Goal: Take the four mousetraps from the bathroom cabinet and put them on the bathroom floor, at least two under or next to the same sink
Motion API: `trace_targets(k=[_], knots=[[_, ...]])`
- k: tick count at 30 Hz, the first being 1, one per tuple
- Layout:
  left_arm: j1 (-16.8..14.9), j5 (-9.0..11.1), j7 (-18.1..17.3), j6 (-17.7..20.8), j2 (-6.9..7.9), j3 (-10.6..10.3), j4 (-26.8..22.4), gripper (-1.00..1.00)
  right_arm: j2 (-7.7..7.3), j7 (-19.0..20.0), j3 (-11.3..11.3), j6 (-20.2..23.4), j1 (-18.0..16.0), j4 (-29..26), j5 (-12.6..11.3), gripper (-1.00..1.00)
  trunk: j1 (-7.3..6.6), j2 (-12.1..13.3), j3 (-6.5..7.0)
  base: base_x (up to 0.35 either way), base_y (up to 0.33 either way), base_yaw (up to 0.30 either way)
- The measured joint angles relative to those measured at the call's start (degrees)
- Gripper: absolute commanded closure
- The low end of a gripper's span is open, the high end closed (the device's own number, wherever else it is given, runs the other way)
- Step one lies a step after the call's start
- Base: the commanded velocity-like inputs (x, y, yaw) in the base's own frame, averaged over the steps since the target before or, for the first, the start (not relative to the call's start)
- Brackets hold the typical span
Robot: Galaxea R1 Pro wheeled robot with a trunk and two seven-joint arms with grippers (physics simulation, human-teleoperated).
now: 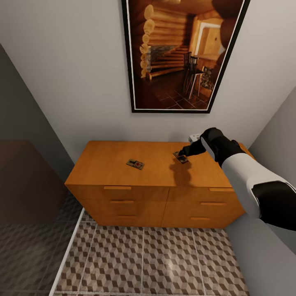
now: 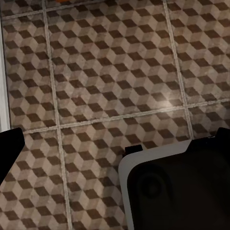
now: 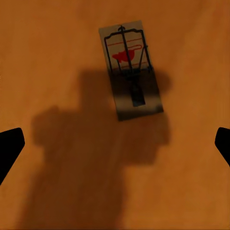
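Mousetraps lie on the cabinet's (image 1: pixel 123 164) orange-brown top, and I count 2 of them. 1 mousetrap (image 1: pixel 135 164) sits near the middle of the top, flat, well apart from the other. The second mousetrap (image 1: pixel 180 157) lies further right, just below the right tool (image 1: pixel 183 154), which hangs over it at the end of the black and white right arm (image 1: pixel 242 172). From the right wrist camera this same trap (image 3: pixel 130 69) shows as 1 small board with dark wire and a red mark, half in the arm's shadow, lying flat on the wood. The 2 dark fingertips (image 3: pixel 9 148) stand far apart at either side of it, so the right tool is wide open and has hold of nothing.

The cabinet stands against a pale wall under 1 framed picture (image 1: pixel 181 53) of a log interior. Its front shows 6 wooden bar handles. Before it spreads the bathroom floor (image 1: pixel 156 263) with its cube-pattern tiles.

The left tool (image 2: pixel 115 143) points down at that floor (image 2: pixel 110 72); its dark tips sit wide apart with nothing between them.
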Motion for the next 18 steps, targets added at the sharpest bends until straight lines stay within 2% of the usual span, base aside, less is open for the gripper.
trace_targets(k=[9,18], knots=[[0.0,0.0,0.0,0.0,-0.06,0.0,0.0,-1.0,-0.12,-0.09,0.01,0.3,0.0,0.25,0.03,-1.0,0.0,0.0,0.0,0.0,0.0,0.0],[0.0,0.0,0.0,0.0,-0.09,0.0,0.0,-1.0,0.06,0.01,-0.04,3.65,0.01,0.28,-0.01,-1.0,0.0,0.0,0.0,0.0,0.0,0.0]])
